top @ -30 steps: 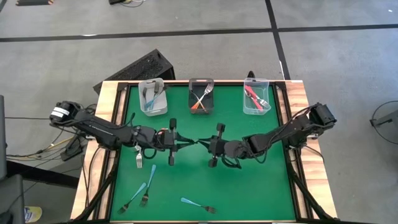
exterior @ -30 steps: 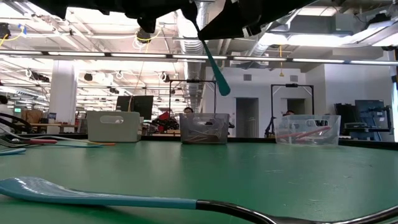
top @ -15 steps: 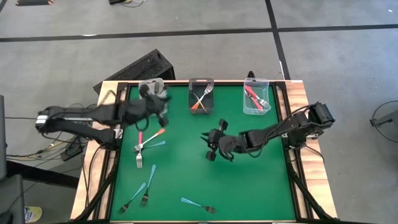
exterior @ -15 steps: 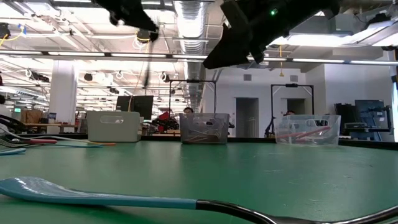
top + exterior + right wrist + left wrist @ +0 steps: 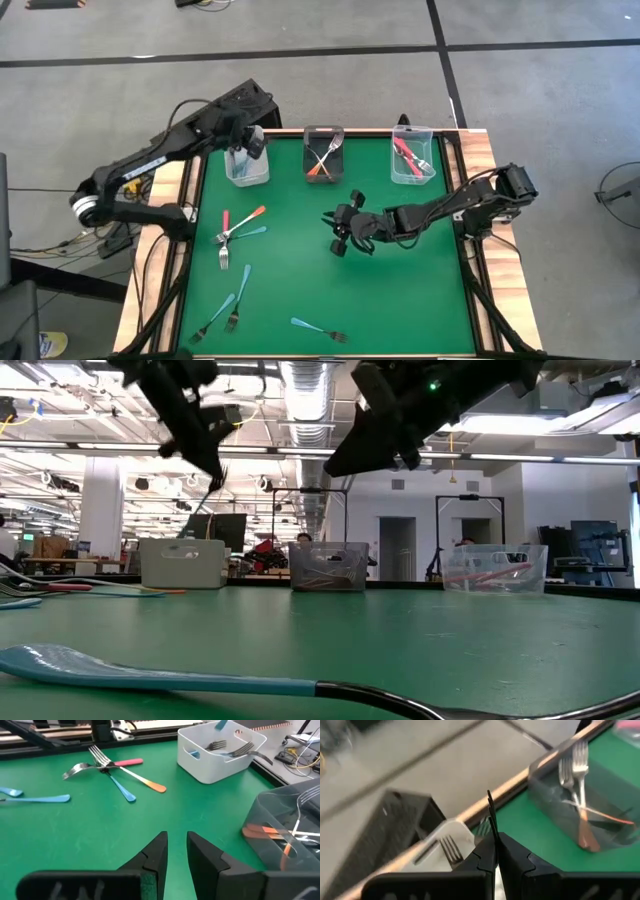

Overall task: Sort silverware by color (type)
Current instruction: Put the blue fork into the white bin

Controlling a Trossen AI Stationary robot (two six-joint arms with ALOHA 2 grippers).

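Note:
My left gripper [image 5: 250, 143] hangs over the white left bin [image 5: 245, 165] at the table's far edge, shut on a light blue fork [image 5: 490, 812]. The fork's blue handle end [image 5: 220, 724] shows just above that bin, which holds other blue-handled forks. My right gripper [image 5: 337, 232] hovers open and empty above the table's middle [image 5: 175, 851]. A pink, an orange and a blue fork lie crossed in a cluster [image 5: 238, 228] on the green mat. More blue forks [image 5: 228, 305] [image 5: 318, 330] lie flat near the near edge. My left gripper pinches the fork between its two shut fingers [image 5: 482, 862]. A thin strip of the fork [image 5: 490, 820] sticks out past the fingertips. The fork is lifted clear and hangs below the gripper [image 5: 215, 482] above the left bin. Which part the fingers are on is hidden by the fingers.
The dark middle bin [image 5: 323, 155] holds orange-handled forks and the clear right bin [image 5: 412, 158] holds pink-red ones. The pink fork's tines stick out below the cluster. A wooden frame [image 5: 480, 200] borders the mat. Bare mat lies on the right half.
My left gripper has swung from the table's middle up and toward the far left corner, carrying the blue fork that stood between both grippers a second ago. It now hangs over the left bin. My right gripper has stayed near the middle, without the fork.

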